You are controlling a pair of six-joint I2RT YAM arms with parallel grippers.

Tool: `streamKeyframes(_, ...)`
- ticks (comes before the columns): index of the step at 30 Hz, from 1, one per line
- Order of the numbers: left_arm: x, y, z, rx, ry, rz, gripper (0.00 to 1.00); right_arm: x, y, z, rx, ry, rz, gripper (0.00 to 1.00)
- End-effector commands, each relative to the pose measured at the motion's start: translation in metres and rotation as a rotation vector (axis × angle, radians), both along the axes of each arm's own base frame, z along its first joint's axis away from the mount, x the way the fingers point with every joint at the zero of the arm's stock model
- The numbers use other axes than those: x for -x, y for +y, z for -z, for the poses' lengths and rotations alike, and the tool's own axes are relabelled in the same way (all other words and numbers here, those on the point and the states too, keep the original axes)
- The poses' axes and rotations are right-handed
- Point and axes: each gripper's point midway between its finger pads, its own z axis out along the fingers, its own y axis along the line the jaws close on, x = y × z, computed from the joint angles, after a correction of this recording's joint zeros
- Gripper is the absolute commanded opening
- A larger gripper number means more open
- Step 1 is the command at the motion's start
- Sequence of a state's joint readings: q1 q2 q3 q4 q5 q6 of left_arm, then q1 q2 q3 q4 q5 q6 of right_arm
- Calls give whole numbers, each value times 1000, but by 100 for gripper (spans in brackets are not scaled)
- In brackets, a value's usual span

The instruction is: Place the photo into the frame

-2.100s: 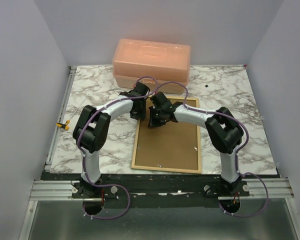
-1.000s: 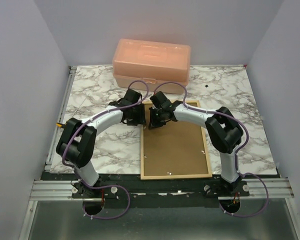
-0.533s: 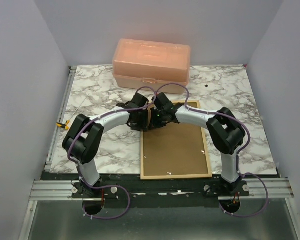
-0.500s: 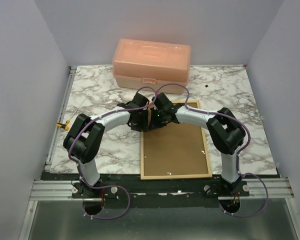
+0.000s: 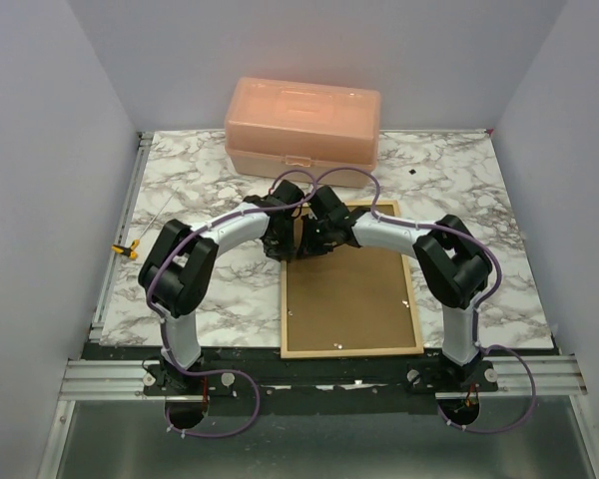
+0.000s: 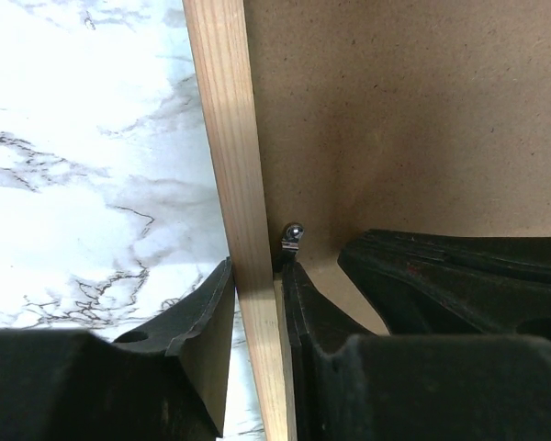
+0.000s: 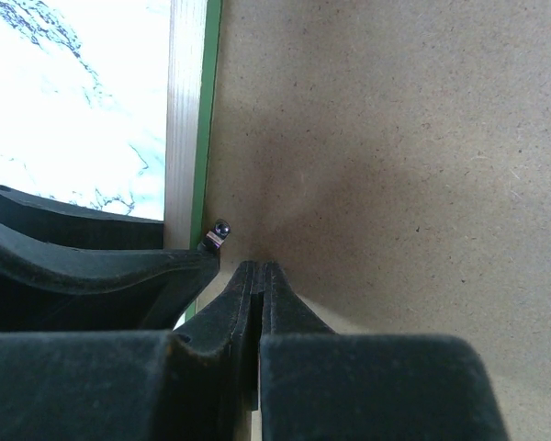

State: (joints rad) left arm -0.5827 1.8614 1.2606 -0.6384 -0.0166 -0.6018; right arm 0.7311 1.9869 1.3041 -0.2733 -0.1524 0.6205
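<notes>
The frame (image 5: 350, 350) lies back up on the marble table, its pale wood rail (image 6: 225, 147) showing a thin green edge (image 7: 207, 119). The brown backing board (image 5: 349, 299) fills it. The photo is hidden. My left gripper (image 6: 257, 276) straddles the left rail near its far end, one finger outside and one inside, shut against the wood beside a small metal clip (image 6: 292, 235). My right gripper (image 7: 258, 268) is shut with nothing in it, tips resting on the backing board (image 7: 395, 138) just right of that clip (image 7: 216, 231). Both grippers meet at the frame's left rail (image 5: 299, 242).
A peach plastic box (image 5: 302, 125) stands shut at the back of the table, just beyond the two wrists. A small yellow object (image 5: 128, 250) lies at the table's left edge. Purple cables loop over both forearms.
The frame went from tilted to square with the table edge. My left gripper moved toward me onto the frame's left rail and narrowed around it. The right gripper closed fully and stayed in place.
</notes>
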Motion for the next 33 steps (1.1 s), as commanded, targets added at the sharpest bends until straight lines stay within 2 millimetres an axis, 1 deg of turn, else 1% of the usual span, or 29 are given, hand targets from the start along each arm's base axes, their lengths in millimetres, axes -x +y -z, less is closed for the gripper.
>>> streamKeyframes(1, -17, 10, 26, -58, -34, -23, 0, 46, -40, 54, 187, 153, -31, 0)
streamKeyframes(4, -19, 1, 22, 32, -38, -6, 0, 45, -40, 48, 178, 141, -31, 0)
streamKeyframes(6, -20, -1, 13, 48, -72, 11, 0, 44, -39, 44, 175, 133, -31, 0)
streamKeyframes(7, -20, -2, 8, 59, -90, 14, 2, 44, -40, 44, 176, 132, -30, 0)
streamKeyframes(9, -20, -2, 2, 67, -108, 19, 22, 43, -39, 42, 172, 129, -30, 0)
streamKeyframes(10, -21, -2, 0, 65, -112, 22, 34, 43, -38, 42, 170, 130, -31, 0)
streamKeyframes(11, -22, -2, -1, 59, -114, 22, 40, 43, -38, 42, 169, 131, -32, 0)
streamKeyframes(13, -25, 0, 0, 39, -112, 18, 44, 43, -38, 44, 171, 134, -32, 0)
streamKeyframes(16, -29, 3, 5, 1, -100, 16, 45, 44, -38, 46, 173, 139, -34, 0)
streamKeyframes(19, -30, 8, 11, -36, -93, -1, 41, 45, -39, 48, 177, 142, -35, 0)
streamKeyframes(21, -30, 15, 15, -75, -85, -18, 34, 45, -39, 49, 178, 143, -37, 0)
streamKeyframes(22, -30, 17, 18, -89, -77, -22, 26, 45, -39, 48, 178, 142, -36, 0)
streamKeyframes(23, -30, 19, 20, -100, -74, -26, 14, 45, -39, 48, 176, 142, -37, 0)
streamKeyframes(24, -29, 19, 22, -108, -66, -30, 5, 44, -38, 47, 174, 140, -36, 0)
streamKeyframes(25, -29, 21, 24, -116, -62, -34, 0, 44, -38, 46, 175, 139, -36, 0)
streamKeyframes(29, -28, 21, 30, -114, -50, -38, 0, 44, -39, 44, 176, 135, -35, 0)
streamKeyframes(33, -25, 17, 28, -77, -59, -39, 0, 43, -40, 39, 176, 124, -32, 0)
